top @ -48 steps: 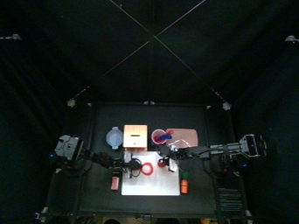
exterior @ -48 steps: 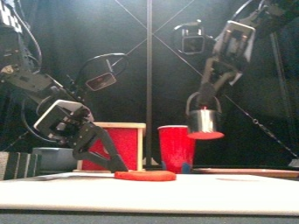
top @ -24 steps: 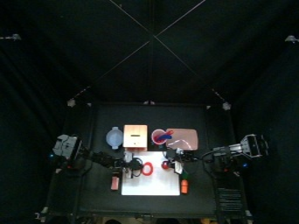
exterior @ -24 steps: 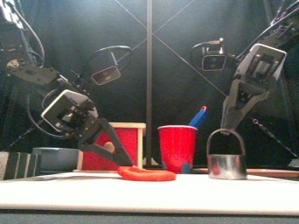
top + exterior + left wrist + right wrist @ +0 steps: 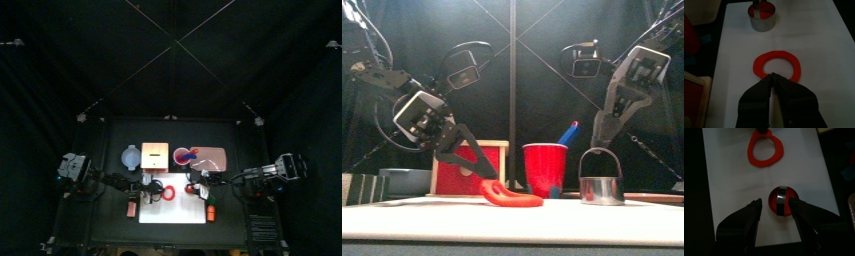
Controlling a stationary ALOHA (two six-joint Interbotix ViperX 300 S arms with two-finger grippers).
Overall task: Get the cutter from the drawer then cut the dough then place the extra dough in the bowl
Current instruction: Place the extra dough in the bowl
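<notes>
Toward the front edge of the black tabletop, on the white cutting board, the left hand pinches the lifted edge of the red dough ring; the right hand hangs released above the cutter.

High overhead, looking down, far off, detail probably too small; level from the front edge, close in; both wrists peering down near the white board, sharing dough ring and cutter.

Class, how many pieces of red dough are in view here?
2. A ring, one edge pinched by the left hand and raised off the board; a disc inside the metal cutter standing beside it. None seems hidden.
</notes>
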